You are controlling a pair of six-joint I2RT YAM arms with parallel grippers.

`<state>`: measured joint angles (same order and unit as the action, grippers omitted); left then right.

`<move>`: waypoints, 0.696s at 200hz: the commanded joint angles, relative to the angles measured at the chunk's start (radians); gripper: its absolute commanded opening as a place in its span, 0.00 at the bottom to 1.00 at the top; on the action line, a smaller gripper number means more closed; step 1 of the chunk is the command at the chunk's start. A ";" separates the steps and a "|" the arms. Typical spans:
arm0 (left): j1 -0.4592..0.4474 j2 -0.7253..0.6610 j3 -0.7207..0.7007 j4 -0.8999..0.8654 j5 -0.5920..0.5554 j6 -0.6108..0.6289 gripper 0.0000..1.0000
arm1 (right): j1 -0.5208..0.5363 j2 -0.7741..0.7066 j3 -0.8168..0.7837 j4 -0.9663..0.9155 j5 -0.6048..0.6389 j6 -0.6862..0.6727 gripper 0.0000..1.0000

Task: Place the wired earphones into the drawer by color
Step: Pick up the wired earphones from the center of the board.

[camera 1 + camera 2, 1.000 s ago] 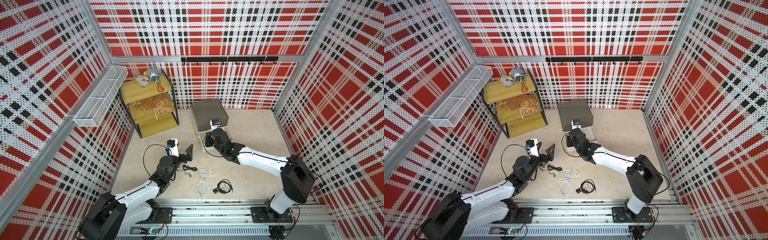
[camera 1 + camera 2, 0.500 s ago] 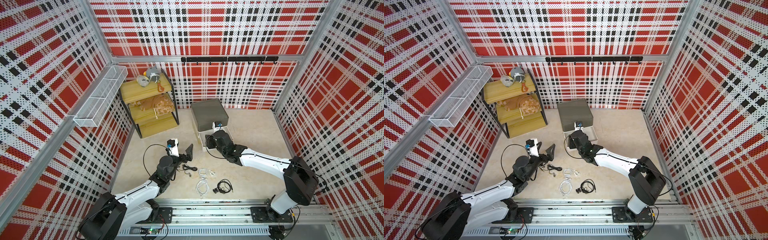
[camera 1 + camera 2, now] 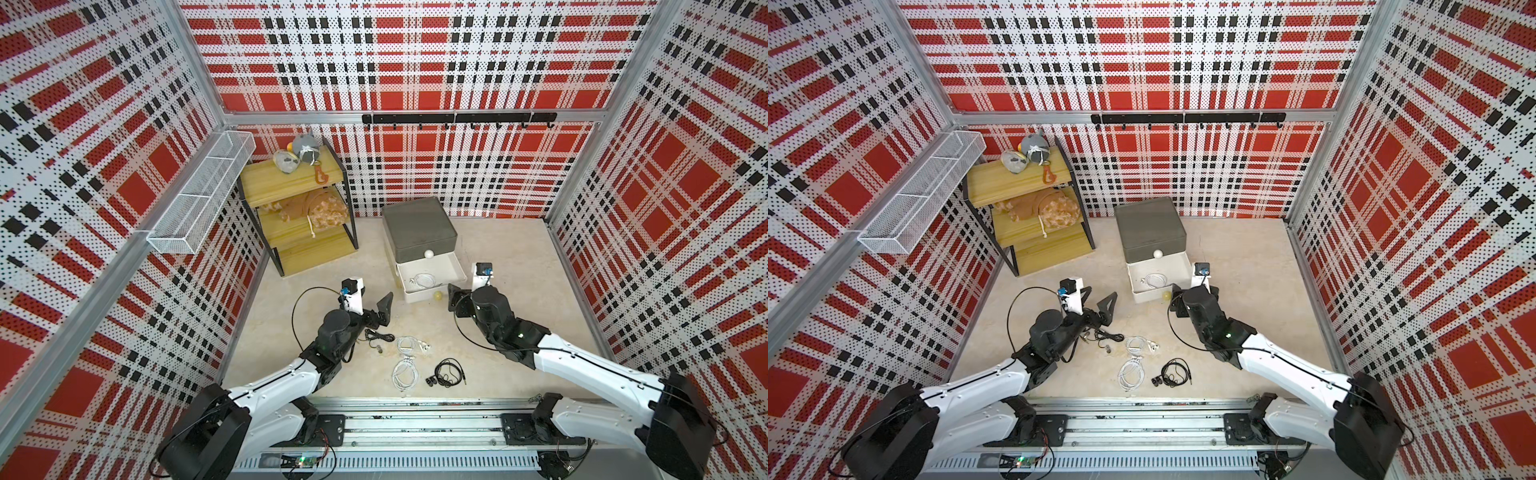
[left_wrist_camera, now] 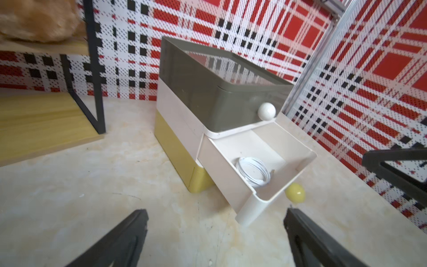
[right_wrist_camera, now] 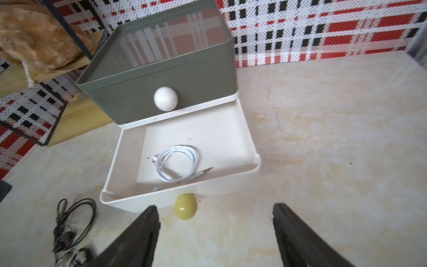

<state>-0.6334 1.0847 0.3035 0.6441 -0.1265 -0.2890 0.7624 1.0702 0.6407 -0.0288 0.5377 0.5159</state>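
The open drawer (image 4: 221, 178) holds coiled white earphones (image 4: 253, 172).

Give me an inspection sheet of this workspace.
Surface: beige table, faintly stained.
Job's things: drawer chest, white tier open holding one white bundle; loose on table: short white coil, long white coil, black coil, black tangle.
Clutter: yellow shelf rack with plush toys.
Claws: left claw open, empty; right claw open, empty, facing yellow knob.
Cables: left arm's loop, right arm's loop, both black.
Surroundings: plaid walls, wire basket, hook rail.

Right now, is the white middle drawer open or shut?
Open: the white tier juts out from under the grey tier, with a white earphone coil lying inside.
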 commanded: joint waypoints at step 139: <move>-0.402 0.260 0.326 -0.602 -0.219 -0.229 0.77 | -0.028 -0.376 -0.334 0.113 0.191 -0.251 0.89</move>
<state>-1.0260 1.3037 0.5846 0.1314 -0.3450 -0.4648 0.7395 0.7246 0.3172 0.0593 0.7162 0.2768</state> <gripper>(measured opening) 0.781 0.893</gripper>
